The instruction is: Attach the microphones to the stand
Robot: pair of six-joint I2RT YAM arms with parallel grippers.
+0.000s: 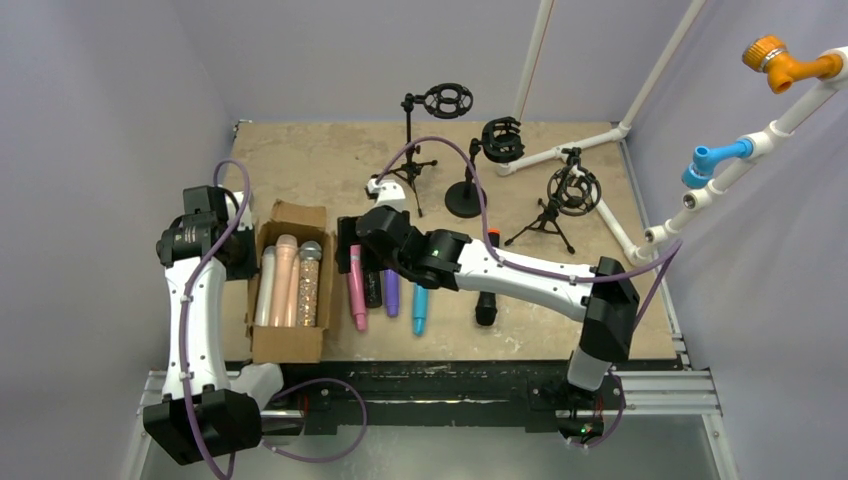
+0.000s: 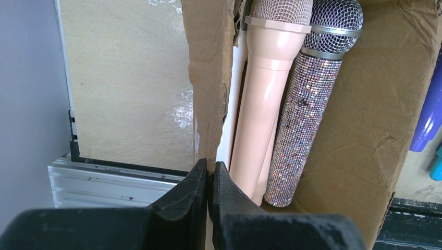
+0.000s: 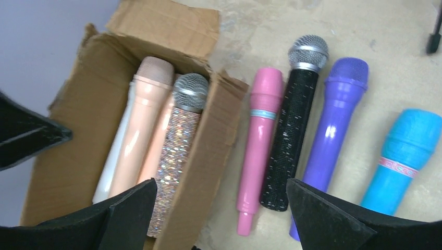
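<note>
The job stands at the pick-up: none of the three stands at the far side of the bench (image 1: 300, 160) carries anything yet. The tall tripod stand (image 1: 440, 102), the round-base stand (image 1: 497, 142) and the low tripod stand (image 1: 570, 190) all show bare rings.

The microphones lie in two groups, except for a black one with an orange end, apart to the right. Four sit in the cardboard box (image 1: 285, 345): a white microphone (image 2: 229, 125), two peach microphones (image 2: 266, 104) and a glitter microphone (image 2: 307, 114), side by side with their heads pointing away from the arms. Four more lie in a row on the bench just right of the box: a pink microphone (image 3: 260, 140), a black microphone (image 3: 292, 135), a purple microphone (image 3: 333, 125) and a teal microphone (image 3: 404, 156).

The left gripper (image 2: 209, 177) is clenched on the edge of the box's left wall, and appears to steady it. The right gripper (image 3: 220, 182) is spread wide and grasps nothing. It hovers above the box's right wall and the pink and black microphones; which microphone it aims for I cannot tell.

The next move, as I judge it, calls for the right gripper to come down astride a single body, probably one of those in the box. These lie close together, so a finger must find the narrow gap or take the glitter one from its free side. Once closed and lifted, the body needs turning upright to thread a ring
</note>
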